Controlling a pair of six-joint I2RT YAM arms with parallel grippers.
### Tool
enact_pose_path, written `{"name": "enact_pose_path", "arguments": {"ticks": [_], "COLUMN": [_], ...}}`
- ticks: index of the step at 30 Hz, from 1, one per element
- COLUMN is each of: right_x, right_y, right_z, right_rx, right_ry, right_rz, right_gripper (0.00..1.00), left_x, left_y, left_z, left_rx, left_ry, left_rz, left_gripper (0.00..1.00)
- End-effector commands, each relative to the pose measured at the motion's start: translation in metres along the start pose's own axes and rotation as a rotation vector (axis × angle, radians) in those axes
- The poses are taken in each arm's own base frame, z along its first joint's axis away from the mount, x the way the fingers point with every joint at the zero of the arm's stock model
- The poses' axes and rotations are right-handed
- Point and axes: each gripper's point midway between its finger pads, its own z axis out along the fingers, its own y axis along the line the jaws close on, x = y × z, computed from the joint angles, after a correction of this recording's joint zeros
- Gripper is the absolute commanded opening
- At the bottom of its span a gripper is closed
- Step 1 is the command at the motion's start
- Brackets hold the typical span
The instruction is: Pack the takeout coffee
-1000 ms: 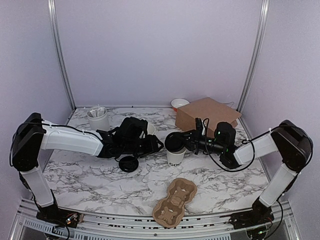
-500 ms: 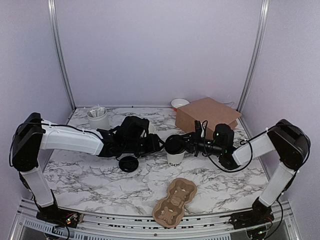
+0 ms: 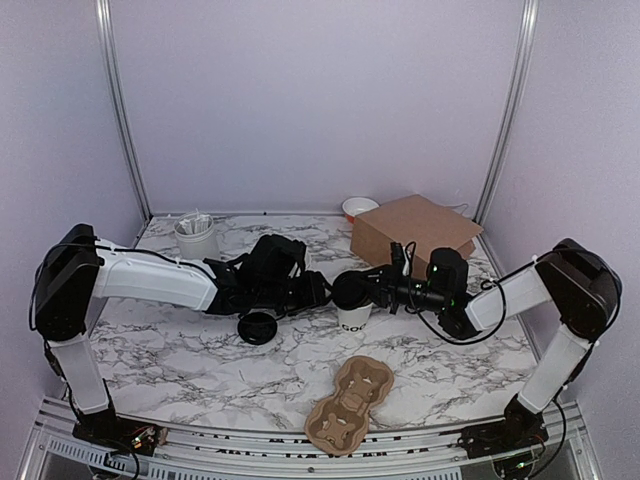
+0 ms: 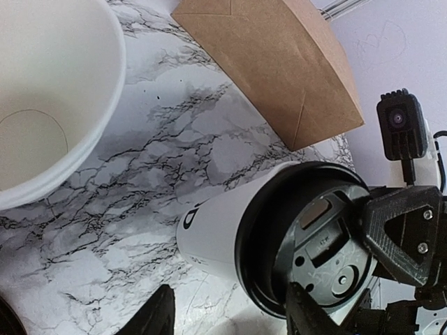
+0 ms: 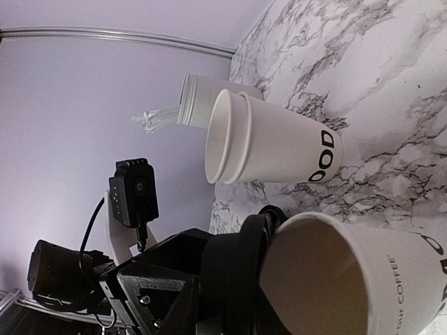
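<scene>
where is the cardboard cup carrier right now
In the top view the cardboard cup carrier lies at the near edge of the table, slightly right of centre, in front of the takeout cup and apart from it.

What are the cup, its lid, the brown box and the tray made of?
Cup: paper, it seems; matte white, with printed black letters.
Lid: likely plastic; black, faintly glossy, with moulded ridges and dimples.
Box: brown kraft cardboard by the look of it; matte, with folded creases.
Tray: probably moulded pulp; dull tan, with pressed hollows.
</scene>
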Motion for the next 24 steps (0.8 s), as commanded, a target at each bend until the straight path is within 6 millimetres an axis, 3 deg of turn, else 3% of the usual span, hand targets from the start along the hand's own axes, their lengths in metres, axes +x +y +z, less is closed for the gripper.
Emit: {"name": "enact_pose_path", "arguments": {"ticks": [1, 9, 16, 24], "right_x": [-0.009, -0.012, -0.013, -0.025], "right_y": [0.013, 0.014, 0.016, 0.022], "right_z": [-0.005, -0.008, -0.011, -0.016], "right_rx": [-0.018, -0.016, 0.002, 0.175], "right_ry": [-0.032, -0.045, -0.051, -0.065], "right_rz": [-0.034, -0.03, -0.055, -0.224], "right_gripper": [0.21, 0.2, 0.2, 0.21], "left_x": [0.007, 0.004, 0.009, 0.005], "left_y": [0.0, -0.004, -0.005, -0.006], "left_z": [0.005, 0.001, 0.009, 0.003], "left_rx": [-0.018, -0.01, -0.002, -0.004], "left_ry": [0.032, 0.024, 0.05, 0.033], "left_rz": [0.021, 0.023, 0.022, 0.025], "left_gripper": [0.55, 0.55, 0.55, 0.55]}}
